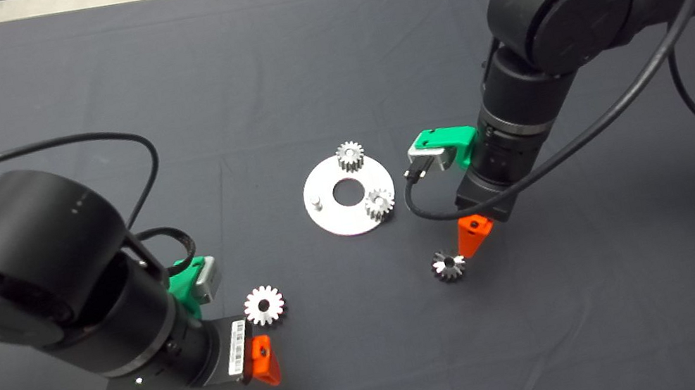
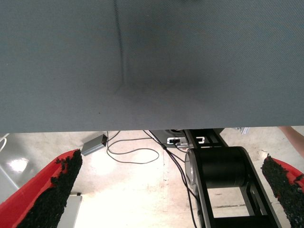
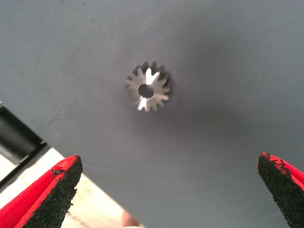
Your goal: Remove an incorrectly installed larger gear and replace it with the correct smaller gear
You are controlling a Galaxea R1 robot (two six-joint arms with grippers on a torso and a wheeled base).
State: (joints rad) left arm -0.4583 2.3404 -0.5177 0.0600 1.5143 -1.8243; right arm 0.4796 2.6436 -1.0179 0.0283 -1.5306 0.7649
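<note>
The larger gear [image 1: 264, 305], bright and flat, lies on the dark mat just beyond my left gripper [image 1: 265, 361], apart from the round plate. That gripper is open and holds nothing; its wrist view shows only mat and floor between the fingers [image 2: 57, 190]. The smaller gear [image 1: 449, 266], dark and shiny, lies flat on the mat beside the red finger of my right gripper [image 1: 474, 237]. In the right wrist view the smaller gear [image 3: 147, 86] sits ahead of the open right gripper [image 3: 168, 161], clear of both pads.
A round silver plate [image 1: 330, 216] with a central hole lies mid-mat. Two pale small gears [image 1: 351, 156] [image 1: 379, 204] sit on it, and a bare peg [image 1: 315, 202] stands at its left side. Cables and the robot's base [image 2: 218, 166] show beyond the mat's near edge.
</note>
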